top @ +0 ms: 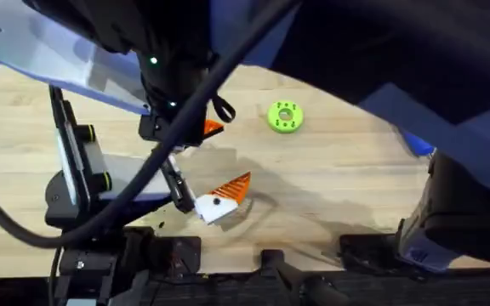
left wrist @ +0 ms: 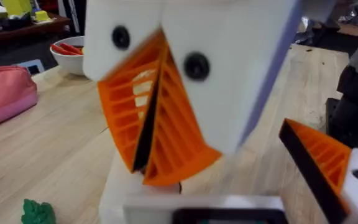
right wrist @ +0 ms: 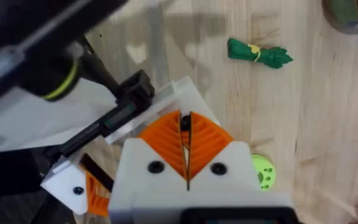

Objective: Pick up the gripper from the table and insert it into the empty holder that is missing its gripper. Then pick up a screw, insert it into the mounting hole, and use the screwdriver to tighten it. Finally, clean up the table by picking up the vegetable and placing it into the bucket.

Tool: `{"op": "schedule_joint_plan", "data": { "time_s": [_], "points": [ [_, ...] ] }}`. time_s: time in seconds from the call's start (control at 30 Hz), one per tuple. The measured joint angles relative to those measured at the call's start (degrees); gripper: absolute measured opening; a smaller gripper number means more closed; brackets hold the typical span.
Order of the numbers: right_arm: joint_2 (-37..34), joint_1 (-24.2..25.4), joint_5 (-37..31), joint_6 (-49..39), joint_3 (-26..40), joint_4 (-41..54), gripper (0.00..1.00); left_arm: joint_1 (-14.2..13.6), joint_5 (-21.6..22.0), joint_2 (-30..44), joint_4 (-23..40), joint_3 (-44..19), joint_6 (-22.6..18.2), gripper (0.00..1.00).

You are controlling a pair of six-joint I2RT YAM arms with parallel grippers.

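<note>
Jaws, left gripper (left wrist: 149, 167): its two orange ribbed pads are pressed together along their length.
Jaws, right gripper (right wrist: 186, 119): its two orange ribbed pads are close together, with a narrow gap at the tips.

Overhead
Landmark: one bright green disc (top: 285, 117) with small holes, lying flat on the wooden table (top: 347, 195).
Orange tip on a white block (top: 225, 197): one, mounted on the black arm with yellow-green rings, nearer the arms' bases than the disc and apart from it.
Small orange piece (top: 213, 127): one, well apart from the disc, under the dark arm; I cannot tell whether it is the loose wedge or a pad.
Black arm (top: 79, 170) with yellow-green rings: one, lying well apart from the disc.

Left wrist
Pads counted: two, on white finger blocks, each block with one black screw head.
Orange tip on a white block: one, near the pads.
Green leafy toy (left wrist: 37, 213): one, on the table; cut off by the edge, so I cannot tell which toy it is.
White bowl (left wrist: 62, 60): one, with red pieces inside.
Pink pouch (left wrist: 5, 93): one.

Right wrist
Green disc: touching or just beside the right finger block.
Vegetable (right wrist: 258, 53): one, dark green with a yellow band, flat on the table, well apart from the disc.
Bucket (right wrist: 352, 14): one, olive-green, beyond the vegetable from the disc, apart from both.
White mount (right wrist: 72, 185) bearing an orange tip: one, on the black arm, across the pads from the disc.
</note>
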State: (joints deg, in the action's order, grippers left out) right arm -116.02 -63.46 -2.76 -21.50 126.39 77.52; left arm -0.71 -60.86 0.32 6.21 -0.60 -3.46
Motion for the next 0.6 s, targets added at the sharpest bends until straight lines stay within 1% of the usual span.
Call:
{"op": "schedule_joint_plan", "data": {
  "time_s": [0.2, 0.23, 0.33, 0.43, 0.47, 0.6],
  "points": [
    [0.0, 0.0, 0.0, 0.0, 0.0, -0.6, 0.005, 0.0, 0.0, 0.0, 0.0, 0.0, 0.0, 0.985],
    [0.0, 0.0, 0.0, 0.0, 0.0, -0.6, 0.035, 0.0, 0.0, 0.0, 0.0, 0.0, 0.0, 0.985],
    [0.0, 0.3, -0.7, 0.0, 0.0, -0.7, 0.457, 0.0, 0.0, 0.0, 0.0, 0.0, 0.0, 0.985],
    [0.0, 1.5, -1.9, -0.1, 0.4, -0.8, 0.876, 0.0, -0.1, 0.0, 0.0, 0.0, 0.1, 0.985],
    [0.0, 2.0, -1.9, -0.2, 0.5, -0.8, 0.918, 0.0, 0.0, 0.0, 0.0, 0.0, 0.1, 0.985],
    [0.0, 2.4, -1.7, 0.1, 0.5, -0.8, 0.934, 0.0, 0.0, 0.0, 0.0, 0.0, 0.0, 0.985]
  ]
}}
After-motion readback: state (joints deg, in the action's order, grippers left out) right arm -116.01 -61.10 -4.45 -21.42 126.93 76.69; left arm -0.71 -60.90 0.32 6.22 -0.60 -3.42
